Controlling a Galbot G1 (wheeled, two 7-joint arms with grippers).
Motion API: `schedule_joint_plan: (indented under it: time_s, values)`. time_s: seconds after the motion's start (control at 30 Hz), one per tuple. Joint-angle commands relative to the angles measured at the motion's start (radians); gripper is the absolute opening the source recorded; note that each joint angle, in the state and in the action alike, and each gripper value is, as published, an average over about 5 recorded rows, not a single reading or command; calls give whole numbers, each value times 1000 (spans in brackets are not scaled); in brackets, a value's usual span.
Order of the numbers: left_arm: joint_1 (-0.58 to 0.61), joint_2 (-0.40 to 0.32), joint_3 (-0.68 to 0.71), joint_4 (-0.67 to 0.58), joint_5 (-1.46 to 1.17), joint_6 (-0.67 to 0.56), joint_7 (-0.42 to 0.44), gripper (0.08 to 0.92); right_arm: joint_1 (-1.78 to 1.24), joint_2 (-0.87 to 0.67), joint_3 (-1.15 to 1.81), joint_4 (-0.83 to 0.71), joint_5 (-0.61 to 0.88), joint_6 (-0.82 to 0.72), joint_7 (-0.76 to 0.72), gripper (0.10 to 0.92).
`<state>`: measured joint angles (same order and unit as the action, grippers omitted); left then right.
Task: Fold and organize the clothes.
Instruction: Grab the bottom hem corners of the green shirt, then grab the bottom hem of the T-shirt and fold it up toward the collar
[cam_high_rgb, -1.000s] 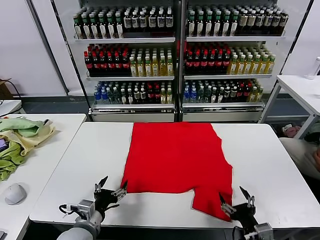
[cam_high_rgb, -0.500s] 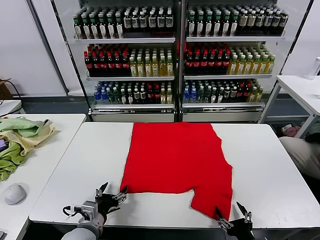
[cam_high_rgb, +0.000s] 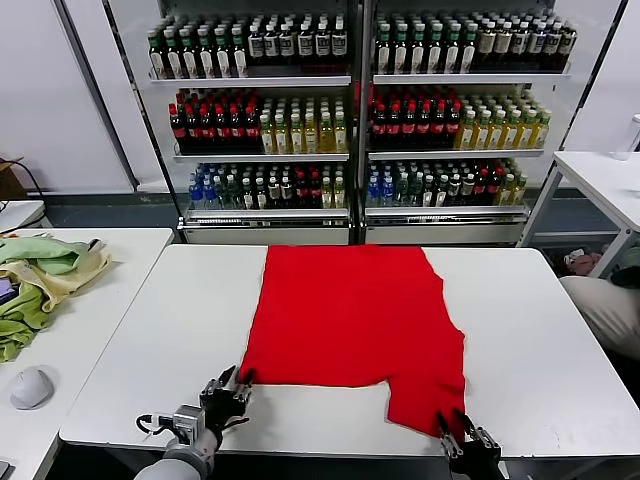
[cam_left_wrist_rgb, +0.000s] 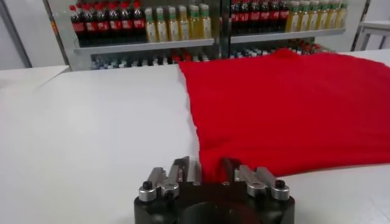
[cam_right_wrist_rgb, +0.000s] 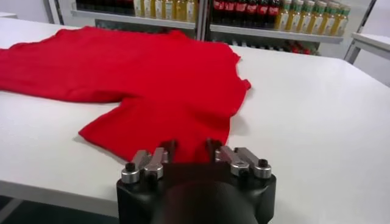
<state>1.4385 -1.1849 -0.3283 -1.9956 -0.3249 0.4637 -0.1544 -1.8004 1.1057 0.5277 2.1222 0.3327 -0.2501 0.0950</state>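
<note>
Head view shows the white table (cam_high_rgb: 150, 330) with the red T-shirt (cam_high_rgb: 350, 315) lying flat at its centre, not yet folded, so nearly all the work remains. At 7 o'clock the left gripper (cam_high_rgb: 232, 387) is still closing around the shirt's near corner. At 5 o'clock the right gripper (cam_high_rgb: 460, 437) is still closing on the near sleeve end. Lifting and folding looks next.
</note>
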Motion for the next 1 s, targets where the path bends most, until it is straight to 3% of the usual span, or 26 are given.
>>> schedule_joint_plan:
  time_s: [0.03,0.2,0.43,0.63,0.8,1.0]
  values:
    - [0,-7,15,15,4,-1,5,230,23,-17,5,6,49,-5,4,153]
    - [-2,-5,11,-3,3,-3,16,107,8,-58,68,75,193,-40,-18,121]
    - [50,41,-9,-82,-4,-4,19,90,-131,-135,190,270,328,-118,-53,121]
    - [195,140,-118,-265,-40,18,0,90,-288,-166,254,343,241,-140,-84,121]
    - [379,219,-215,-348,-60,19,-21,90,-355,-149,224,382,182,-138,-73,121]
    - [497,263,-262,-426,-57,8,-46,90,-84,-144,176,408,301,-198,51,121]
